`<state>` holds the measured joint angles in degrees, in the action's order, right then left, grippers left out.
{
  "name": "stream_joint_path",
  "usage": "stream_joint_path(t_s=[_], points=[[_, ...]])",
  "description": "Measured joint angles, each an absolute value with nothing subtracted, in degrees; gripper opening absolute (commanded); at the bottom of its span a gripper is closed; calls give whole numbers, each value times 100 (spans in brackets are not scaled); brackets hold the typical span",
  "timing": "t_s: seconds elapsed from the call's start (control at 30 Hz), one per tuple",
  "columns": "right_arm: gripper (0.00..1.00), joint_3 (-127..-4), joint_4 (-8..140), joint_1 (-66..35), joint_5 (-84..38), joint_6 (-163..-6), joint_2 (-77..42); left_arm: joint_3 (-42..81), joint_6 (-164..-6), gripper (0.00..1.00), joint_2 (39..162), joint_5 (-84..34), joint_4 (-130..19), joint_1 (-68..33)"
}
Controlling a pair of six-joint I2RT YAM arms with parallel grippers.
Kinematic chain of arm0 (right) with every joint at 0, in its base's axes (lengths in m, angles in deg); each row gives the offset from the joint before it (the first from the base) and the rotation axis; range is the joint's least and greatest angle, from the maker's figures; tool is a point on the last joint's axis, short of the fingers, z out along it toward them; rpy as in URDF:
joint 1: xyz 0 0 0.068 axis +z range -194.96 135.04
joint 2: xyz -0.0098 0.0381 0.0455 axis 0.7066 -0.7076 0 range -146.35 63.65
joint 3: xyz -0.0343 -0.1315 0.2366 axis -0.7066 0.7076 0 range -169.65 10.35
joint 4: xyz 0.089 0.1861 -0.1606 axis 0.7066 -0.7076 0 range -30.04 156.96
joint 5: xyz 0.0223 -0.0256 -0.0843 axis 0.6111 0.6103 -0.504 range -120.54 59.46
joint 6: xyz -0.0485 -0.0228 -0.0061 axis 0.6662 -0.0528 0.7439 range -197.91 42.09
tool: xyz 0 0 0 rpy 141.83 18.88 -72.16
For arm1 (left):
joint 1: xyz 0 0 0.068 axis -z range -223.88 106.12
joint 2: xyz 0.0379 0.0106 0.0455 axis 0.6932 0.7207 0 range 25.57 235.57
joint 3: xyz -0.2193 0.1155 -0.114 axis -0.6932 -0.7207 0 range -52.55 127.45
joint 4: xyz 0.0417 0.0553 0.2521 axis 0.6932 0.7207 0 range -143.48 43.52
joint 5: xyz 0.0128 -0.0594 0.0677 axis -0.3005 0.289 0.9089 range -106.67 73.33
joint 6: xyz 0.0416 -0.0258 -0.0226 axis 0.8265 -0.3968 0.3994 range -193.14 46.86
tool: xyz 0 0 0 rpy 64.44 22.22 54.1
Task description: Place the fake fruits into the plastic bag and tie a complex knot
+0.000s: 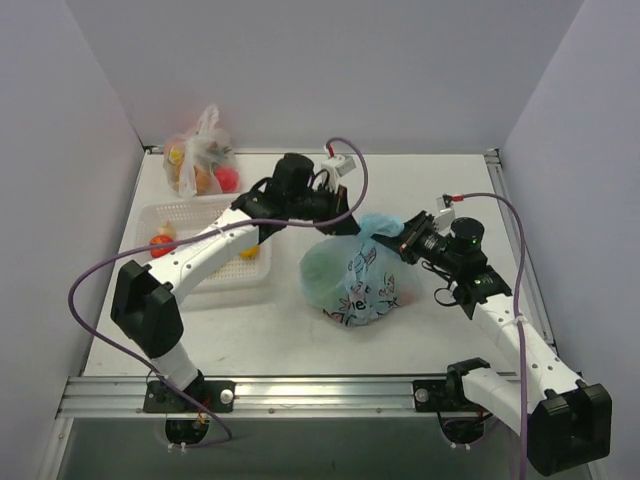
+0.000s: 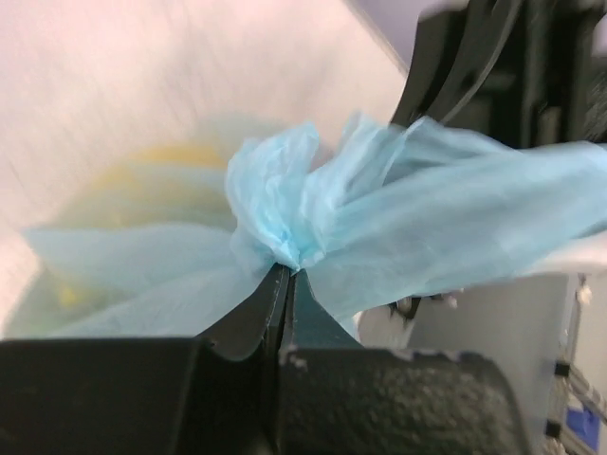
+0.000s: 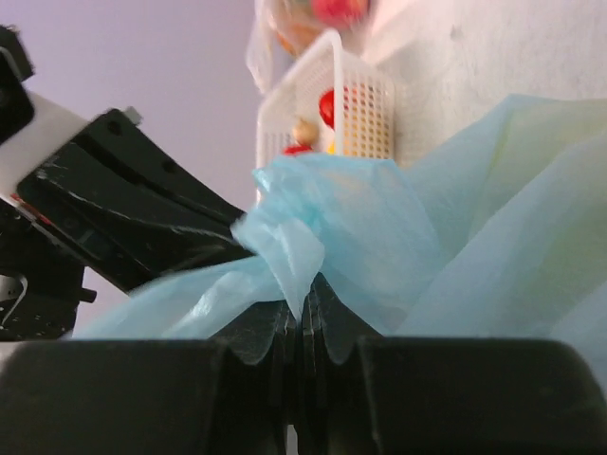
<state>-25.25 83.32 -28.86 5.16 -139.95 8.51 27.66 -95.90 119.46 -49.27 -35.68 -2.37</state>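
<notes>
The plastic bag (image 1: 352,282) sat mid-bench (image 1: 250,330) between the two arms, its full body low and its handle plastic (image 1: 378,224) gathered into a bunch above it. The left end effector (image 2: 285,275) was clamped shut on that bunch from the left side and the right end effector (image 3: 303,305) was clamped shut on it from the right. The taut plastic therefore ran roughly left to right between them, with neither arm clearly nearer. Any tightening pull would probably have to go outward along that line. Folds hid whether the bunch was a finished knot. One fake fruit (image 2: 161,161) showed only as yellow haze through the bag, and the left arm partly covered the white basket (image 1: 215,275).
</notes>
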Motion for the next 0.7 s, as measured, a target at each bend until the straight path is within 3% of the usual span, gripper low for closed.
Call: stream_joint_path(t_s=[0.17,0.3,0.7], points=[[0,-2553,8608,-3324,300,-14867,880,4287,-9297,0,12416,-5168,-3528,-746],[0,-2531,8647,-3376,261,-15223,1039,4482,-9098,0,12403,-5482,-3408,-792],[0,-1436,8247,-3282,442,-15168,1466,1749,-9942,0,11817,-5600,-3952,-484]])
